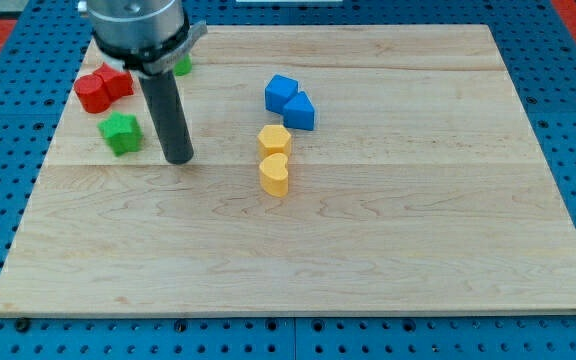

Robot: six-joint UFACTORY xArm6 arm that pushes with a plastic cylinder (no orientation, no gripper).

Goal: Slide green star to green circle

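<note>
Green star [121, 132]: sitting apart from green circle [182, 66] (half-hidden); my tip [179, 159], clawless, resting beside it; slide pending.

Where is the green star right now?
The green star sits near the board's left edge in the camera view, just below the two red blocks. My tip is just to its right, apart from it.

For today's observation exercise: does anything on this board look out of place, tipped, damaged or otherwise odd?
Nothing stands out. All blocks sit flat on the wooden board. Only the green circle is mostly hidden behind the arm; my tip rests right of the green star.
</note>
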